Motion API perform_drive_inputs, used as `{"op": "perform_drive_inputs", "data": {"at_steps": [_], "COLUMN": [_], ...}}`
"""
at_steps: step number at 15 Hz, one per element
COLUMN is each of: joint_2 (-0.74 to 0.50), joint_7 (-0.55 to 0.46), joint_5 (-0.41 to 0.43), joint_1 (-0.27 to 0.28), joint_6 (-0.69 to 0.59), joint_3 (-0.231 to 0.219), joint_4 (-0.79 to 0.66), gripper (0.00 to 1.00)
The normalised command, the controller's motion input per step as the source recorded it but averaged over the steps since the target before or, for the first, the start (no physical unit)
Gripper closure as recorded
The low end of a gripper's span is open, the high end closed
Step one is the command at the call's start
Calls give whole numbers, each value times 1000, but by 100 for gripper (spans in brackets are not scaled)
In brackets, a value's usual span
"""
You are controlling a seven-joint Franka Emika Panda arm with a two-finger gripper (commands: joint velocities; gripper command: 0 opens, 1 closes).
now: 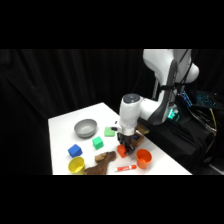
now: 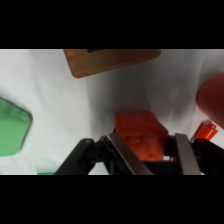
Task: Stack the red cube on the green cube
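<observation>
Red cube (image 2: 141, 134): on the counter (image 1: 65, 125), low between the gripper (image 2: 147, 152) fingers, one on each side; whether they pinch it or stand just apart, I cannot tell. Not lifted.
Green cube (image 1: 98, 143): a short way off, top bare; paler green cube (image 1: 109, 132) behind it.
Stacking: not done; lift, carry and placement remain.
Nearby: orange cup (image 1: 144, 158), grey bowl (image 1: 85, 128), blue cube (image 1: 75, 150).

Black curtains (image 1: 60, 85) (creased) hang behind the white table (image 1: 62, 125).
</observation>
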Motion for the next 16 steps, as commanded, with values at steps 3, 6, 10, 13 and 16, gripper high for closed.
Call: {"op": "perform_drive_inputs", "data": {"at_steps": [3, 6, 10, 13, 16], "joint_2": [-252, -390, -441, -329, -164], "joint_7": [86, 50, 12, -59, -123], "joint_5": [-137, -132, -140, -111, -62], "joint_1": [61, -37, -153, -249, -272], "joint_6": [-285, -391, -441, -403, -310], "joint_3": [-77, -1, 97, 150, 135], "joint_4": [4, -23, 6, 109, 181], "gripper": [74, 74, 74, 74, 74]}}
